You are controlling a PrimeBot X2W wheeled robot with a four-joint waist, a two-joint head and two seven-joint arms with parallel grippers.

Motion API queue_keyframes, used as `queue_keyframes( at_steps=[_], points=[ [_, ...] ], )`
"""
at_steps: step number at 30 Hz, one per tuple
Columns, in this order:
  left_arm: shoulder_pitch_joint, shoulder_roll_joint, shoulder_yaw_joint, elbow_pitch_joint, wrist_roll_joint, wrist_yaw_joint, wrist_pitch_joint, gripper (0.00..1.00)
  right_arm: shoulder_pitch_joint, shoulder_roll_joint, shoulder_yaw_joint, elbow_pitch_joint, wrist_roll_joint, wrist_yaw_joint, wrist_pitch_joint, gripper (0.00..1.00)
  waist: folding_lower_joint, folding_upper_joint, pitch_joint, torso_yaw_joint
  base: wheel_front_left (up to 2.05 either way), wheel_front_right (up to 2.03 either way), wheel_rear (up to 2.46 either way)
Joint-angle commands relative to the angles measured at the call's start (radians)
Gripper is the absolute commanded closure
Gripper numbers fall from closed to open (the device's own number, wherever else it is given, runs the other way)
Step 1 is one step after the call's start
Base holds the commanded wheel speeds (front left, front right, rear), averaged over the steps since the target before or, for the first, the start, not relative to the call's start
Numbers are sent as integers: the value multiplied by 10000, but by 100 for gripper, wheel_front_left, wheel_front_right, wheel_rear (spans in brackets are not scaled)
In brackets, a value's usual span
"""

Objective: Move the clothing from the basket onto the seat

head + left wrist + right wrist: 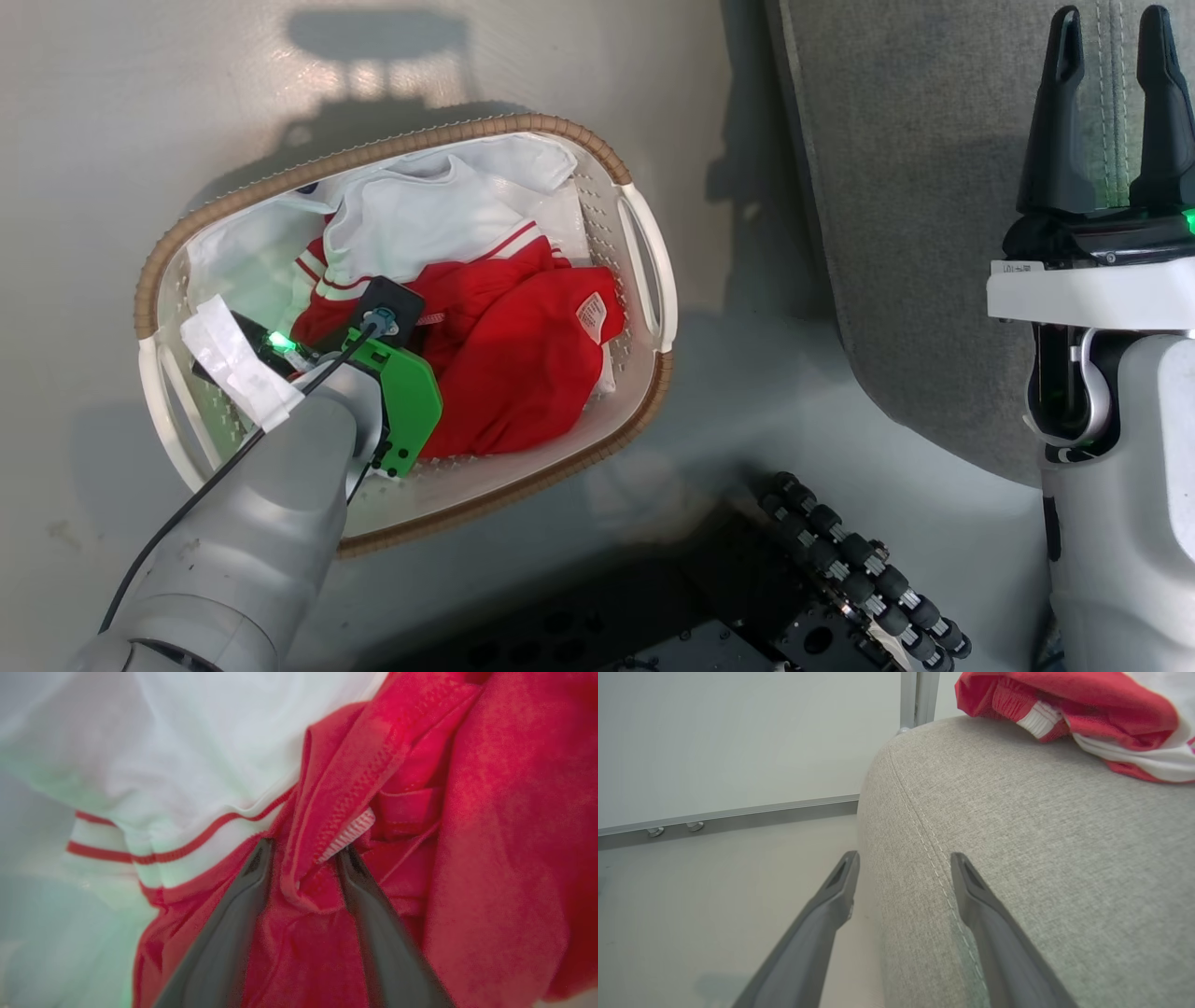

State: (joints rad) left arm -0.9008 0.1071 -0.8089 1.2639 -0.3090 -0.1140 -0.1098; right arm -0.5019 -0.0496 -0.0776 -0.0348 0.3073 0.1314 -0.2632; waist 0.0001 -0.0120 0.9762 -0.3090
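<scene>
One jersey lies on the seat; a second jersey sits in the basket, with the left hand part-open astride its fold. The right hand is open and empty.

seat cut off, clothing edges blurred

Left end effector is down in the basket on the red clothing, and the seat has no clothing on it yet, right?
No: the right wrist view shows a red and white garment already lying on the seat. The left end effector is indeed down in the basket on the red clothing.
</scene>
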Motion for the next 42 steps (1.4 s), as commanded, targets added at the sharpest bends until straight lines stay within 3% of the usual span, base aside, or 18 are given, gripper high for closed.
queue_keyframes(
  at_steps=[1, 2, 3, 11, 20, 30, 42],
  points=[
    [-112, 103, 11, 65, -99, 38, 25, 73, -81, -17, -15, 63, 34, -14, -23, 0, -1, 120, 16, -54, 0, 0, 0],
    [-93, 85, 2, 78, -109, 32, -29, 83, -60, -17, -31, 94, 22, -14, -23, 0, -1, 120, -47, -36, 0, 0, 0],
    [-69, 61, -19, 76, -124, 22, -63, 100, -33, -17, -44, 125, 4, -14, -23, 0, -1, 120, -103, -16, 0, 0, 0],
    [253, -142, -167, -135, -361, -127, -815, 100, 192, -22, -76, 406, -298, -14, -23, 0, -1, 120, -1143, 314, 0, 0, 0],
    [705, -321, -508, -1258, -777, -175, -1485, 100, 938, -28, -330, 937, -1117, -14, -23, 0, -1, 120, -3400, 1080, 0, 0, 0],
    [428, 633, -1185, -3071, -962, -171, -1562, 100, 2137, -29, -264, 1574, -1940, -14, -23, 0, -1, 120, -6290, 1680, 0, 0, 0],
    [-1150, 2100, -1605, -5180, -1517, -171, -568, 100, 3008, -26, 172, 2119, -2311, -14, -23, 0, -1, 120, -8334, 1663, 0, 0, 0]
  ],
)
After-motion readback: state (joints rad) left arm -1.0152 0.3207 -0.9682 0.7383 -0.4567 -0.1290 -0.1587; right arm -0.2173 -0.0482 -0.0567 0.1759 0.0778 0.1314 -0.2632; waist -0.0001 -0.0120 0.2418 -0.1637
